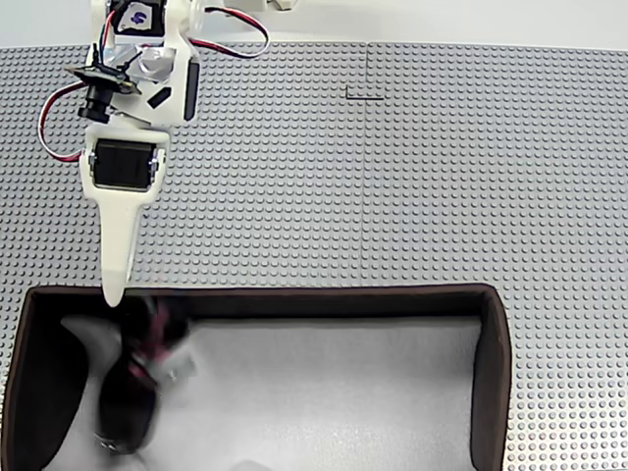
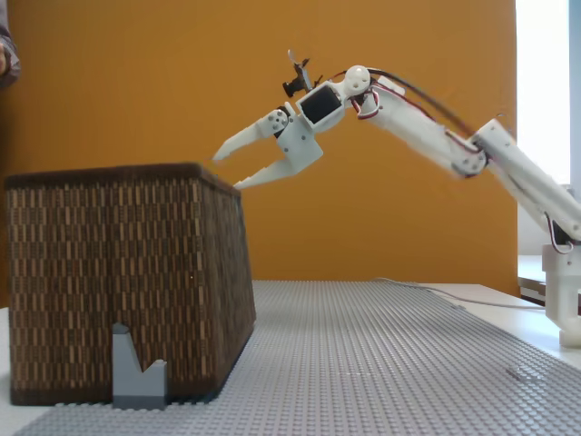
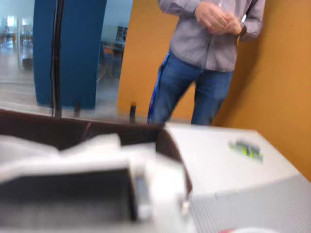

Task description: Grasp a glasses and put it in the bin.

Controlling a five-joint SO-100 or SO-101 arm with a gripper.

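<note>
Gripper (image 2: 229, 171) hangs just above the bin (image 2: 118, 272) rim at its near corner, jaws spread apart, nothing between them. Glasses (image 1: 137, 378) are falling inside the bin towards the pale lining, blurred, close to the bin's left wall in a fixed view, just below the fingertip. Bin sits on the grey studded mat (image 1: 392, 177). Person (image 3: 209, 43) stands beyond the bin, hands clasped.

We see the glasses (image 1: 137, 378), dark-lensed with a thin black frame and pink-red accents, blurred, inside the left end of the bin (image 1: 496, 383), a large rectangular container with dark brown woven walls (image 2: 109, 282) and pale lining.
</note>
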